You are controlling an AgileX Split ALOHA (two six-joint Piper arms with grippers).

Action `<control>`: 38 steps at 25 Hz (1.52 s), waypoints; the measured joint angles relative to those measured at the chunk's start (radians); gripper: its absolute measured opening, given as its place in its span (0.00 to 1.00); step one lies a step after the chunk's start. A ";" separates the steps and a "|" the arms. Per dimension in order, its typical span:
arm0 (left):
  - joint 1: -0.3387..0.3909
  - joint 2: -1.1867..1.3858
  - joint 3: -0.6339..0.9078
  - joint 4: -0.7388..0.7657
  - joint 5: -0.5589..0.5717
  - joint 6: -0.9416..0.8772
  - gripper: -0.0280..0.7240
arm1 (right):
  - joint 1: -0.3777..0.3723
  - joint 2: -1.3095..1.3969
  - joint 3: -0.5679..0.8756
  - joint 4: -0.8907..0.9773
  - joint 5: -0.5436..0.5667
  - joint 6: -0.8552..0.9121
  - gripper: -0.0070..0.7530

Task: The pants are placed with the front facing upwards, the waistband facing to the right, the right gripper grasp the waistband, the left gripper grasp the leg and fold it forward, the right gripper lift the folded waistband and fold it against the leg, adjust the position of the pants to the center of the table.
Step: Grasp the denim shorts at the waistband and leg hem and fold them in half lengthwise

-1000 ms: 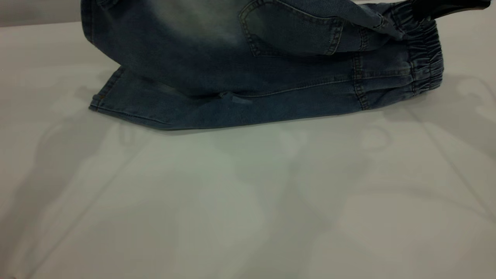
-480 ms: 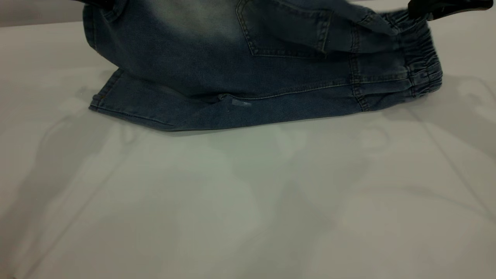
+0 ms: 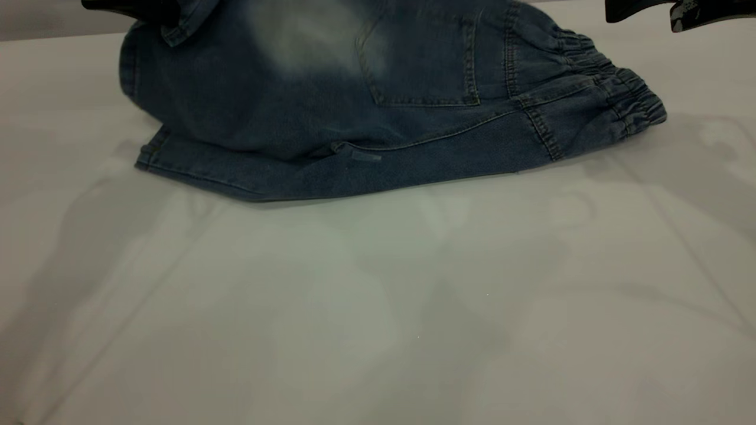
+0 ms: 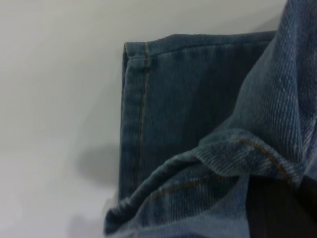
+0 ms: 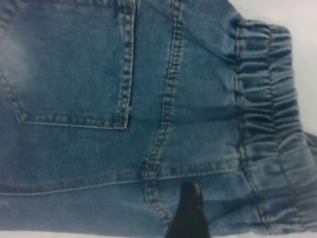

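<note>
The blue denim pants [image 3: 354, 118] lie at the far side of the white table [image 3: 378, 307], folded lengthwise with the square back pocket [image 3: 422, 65] on top. The ruffled waistband [image 3: 626, 100] rests on the table at the right. My left gripper [image 3: 159, 13] is shut on the upper leg's hem and holds it raised at the far left. In the left wrist view that hem fold [image 4: 237, 158] drapes over a dark finger, above the lower leg's flat hem [image 4: 136, 109]. My right gripper [image 3: 626, 12] hovers open just above the waistband [image 5: 267, 124], one fingertip [image 5: 188, 210] showing over the denim.
The near half of the table is bare white surface crossed by soft arm shadows [image 3: 118, 248]. The table's far edge [image 3: 59, 35] runs just behind the pants.
The right gripper has let go of the waistband, which dropped flat onto the lower layer. The left gripper came forward and down into view with the leg hem, spreading the top layer over the bottom.
</note>
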 joint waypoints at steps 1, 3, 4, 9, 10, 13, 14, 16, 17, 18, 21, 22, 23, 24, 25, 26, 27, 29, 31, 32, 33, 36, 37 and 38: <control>0.000 0.000 0.000 0.002 0.001 0.000 0.10 | 0.000 0.000 0.000 0.000 0.000 0.000 0.69; 0.000 0.000 0.000 0.003 -0.003 0.000 0.10 | 0.000 0.000 0.000 0.000 0.000 0.001 0.69; 0.000 0.000 0.000 0.003 -0.005 0.000 0.10 | 0.000 0.000 0.000 0.000 0.000 0.001 0.69; 0.000 0.000 0.001 0.003 -0.037 0.005 0.17 | 0.000 0.000 0.000 0.000 0.000 0.001 0.69; 0.000 0.000 0.001 0.003 -0.041 0.005 0.19 | 0.000 0.000 0.000 0.000 0.000 0.002 0.69; 0.000 0.000 0.001 0.004 -0.049 0.006 0.34 | 0.000 0.000 0.000 0.000 0.001 0.002 0.69; 0.000 0.000 0.001 0.004 -0.051 0.006 0.39 | 0.000 0.000 0.001 0.000 0.001 0.003 0.69; 0.000 0.000 0.001 0.004 -0.054 0.006 0.50 | 0.000 0.000 0.001 0.000 0.006 0.008 0.69; 0.000 0.000 0.001 0.003 -0.054 0.006 0.54 | 0.000 0.000 0.001 0.004 0.011 0.008 0.69; 0.000 0.000 0.001 0.003 -0.054 0.006 0.58 | 0.000 0.000 0.001 0.013 0.018 0.008 0.69; 0.000 0.000 0.001 -0.001 -0.049 0.003 0.63 | 0.000 0.000 0.001 0.031 0.030 0.008 0.69; 0.000 0.000 0.001 -0.002 -0.043 0.000 0.64 | 0.000 0.000 0.001 0.031 0.030 0.008 0.69; 0.000 0.000 0.001 -0.002 -0.038 -0.003 0.64 | 0.000 0.000 0.001 0.032 0.030 0.008 0.69; 0.000 0.000 0.001 -0.006 -0.035 -0.005 0.65 | 0.000 0.000 0.001 0.035 0.030 0.008 0.69; 0.000 0.000 0.001 -0.009 -0.034 -0.005 0.65 | 0.000 -0.001 0.001 0.040 0.030 0.014 0.69; 0.000 0.000 0.001 -0.013 -0.034 -0.005 0.65 | 0.000 -0.001 0.001 0.044 0.035 0.027 0.69; -0.001 0.000 0.001 -0.015 -0.033 -0.005 0.65 | -0.001 -0.002 0.001 0.045 0.046 0.045 0.69; -0.001 0.000 0.001 -0.031 -0.030 -0.005 0.65 | -0.015 -0.002 -0.008 0.044 0.097 0.076 0.69; -0.001 0.000 0.001 -0.037 -0.023 -0.005 0.65 | -0.048 -0.002 -0.030 0.040 0.159 0.109 0.70; -0.001 0.000 0.001 -0.037 -0.019 -0.005 0.65 | -0.067 -0.002 -0.046 0.036 0.200 0.125 0.71; -0.001 0.000 0.001 -0.037 -0.017 -0.005 0.65 | -0.092 -0.002 -0.060 0.037 0.249 0.137 0.71; -0.001 0.000 0.001 -0.036 -0.012 -0.005 0.65 | -0.173 -0.002 -0.110 0.036 0.397 0.168 0.75; -0.001 0.000 0.001 -0.036 -0.010 -0.005 0.65 | -0.202 -0.003 -0.120 0.036 0.440 0.169 0.76; -0.001 0.000 0.001 -0.035 -0.009 -0.005 0.65 | -0.232 -0.003 -0.123 0.037 0.472 0.170 0.78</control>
